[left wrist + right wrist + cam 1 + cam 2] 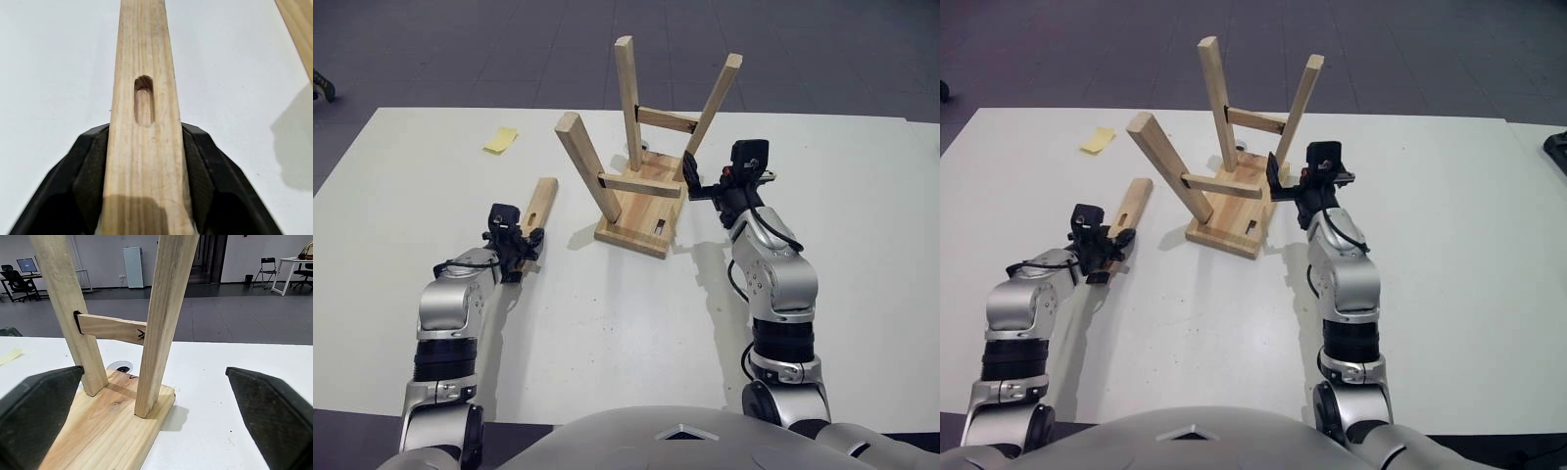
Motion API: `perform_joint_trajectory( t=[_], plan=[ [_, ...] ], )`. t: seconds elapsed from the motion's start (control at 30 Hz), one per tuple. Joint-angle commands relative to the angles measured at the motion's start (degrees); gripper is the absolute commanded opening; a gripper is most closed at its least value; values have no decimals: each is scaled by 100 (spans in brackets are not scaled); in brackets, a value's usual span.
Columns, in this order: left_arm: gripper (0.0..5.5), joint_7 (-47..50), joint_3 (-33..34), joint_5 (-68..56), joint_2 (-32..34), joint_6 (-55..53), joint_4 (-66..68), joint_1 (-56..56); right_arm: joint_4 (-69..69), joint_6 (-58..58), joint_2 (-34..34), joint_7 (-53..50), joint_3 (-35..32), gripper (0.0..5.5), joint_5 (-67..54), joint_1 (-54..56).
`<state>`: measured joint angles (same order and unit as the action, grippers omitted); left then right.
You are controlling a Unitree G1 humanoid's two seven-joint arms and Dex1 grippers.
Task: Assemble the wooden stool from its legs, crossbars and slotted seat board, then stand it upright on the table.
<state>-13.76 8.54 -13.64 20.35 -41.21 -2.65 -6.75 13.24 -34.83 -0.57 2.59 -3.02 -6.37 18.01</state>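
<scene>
- Stool (651,208) is sitting upside down around the middle of the bench (607,343), a bit towards the far side, with the seat board (107,431) flat on the surface.
- Three legs poke up out of it: a near-left one (587,166) that leans hard to the left, a back one (628,98), and a right one (715,98).
- Two crossbars are in. One (641,185) runs right from the near-left leg to a free end, the other (668,120) links the back leg to the right leg.
- You can see one open slot (661,225) in the board near its front right corner.
- Fourth leg (540,204) is loose, lying flat on the bench left of the stool and not touching it. Its own mortise slot (144,100) faces up.
- Left end effector (145,132) is clamped on that loose leg at its near end, one finger on each side.
- Right end effector (154,371) is wide open and holding nothing, just right of the stool above seat-board height. The right leg lines up with the gap ahead of it. The fingers are short of that leg and higher than its base.
- Yellow sticky note (500,139) lies at the far left of the bench, well away from everything.
</scene>
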Motion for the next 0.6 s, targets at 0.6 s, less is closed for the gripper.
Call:
perform_joint_trajectory(
  t=[0.6],
  plan=[
    [205, 422, 567, -202, -250, 2474, -1735, -1921, 985, -498, -360, 237, -1376, 540, -2160, 1902]
  ],
)
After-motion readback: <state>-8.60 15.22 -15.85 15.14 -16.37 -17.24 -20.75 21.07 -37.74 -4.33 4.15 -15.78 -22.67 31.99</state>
